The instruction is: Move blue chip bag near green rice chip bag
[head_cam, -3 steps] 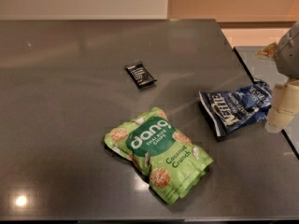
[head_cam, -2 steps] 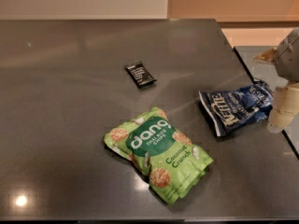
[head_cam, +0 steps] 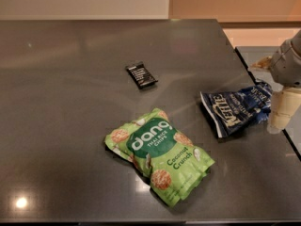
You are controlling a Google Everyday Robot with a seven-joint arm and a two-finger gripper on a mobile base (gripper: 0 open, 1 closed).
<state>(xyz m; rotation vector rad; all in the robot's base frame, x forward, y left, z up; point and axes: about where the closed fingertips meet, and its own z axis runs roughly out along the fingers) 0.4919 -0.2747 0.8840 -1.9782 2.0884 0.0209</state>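
Dark grey glossy worktop (head_cam: 70, 126), filling nearly the whole view, with a bright light spot on it to the left of and nearer than the green bag.

Green rice chip bag (head_cam: 160, 157), the biggest loose item, lying flat and face up a little below the middle of the view. Puffy, lime green, with white "dang" lettering on a dark green oval. Long axis slanting from upper left to lower right.

Blue chip bag (head_cam: 235, 108), smaller and crinkled, lying flat to the right of the green bag and a little farther back. Clearly apart from it, with a strip of bare worktop between. Long axis slanting from lower left up to upper right. Wide lower-left end facing the green bag, narrower upper-right end pointing away from it. White "Kettle" lettering across the face, turned steeply against the view.

Gripper (head_cam: 281, 108), pale cream below a grey arm, farther right of the green bag than the blue bag, at that bag's upper-right end. Touching or merely just beside it: cannot tell. Open, not grasping the bag.

Small black wrapped bar (head_cam: 141, 75), flat, well beyond the green bag toward the back.
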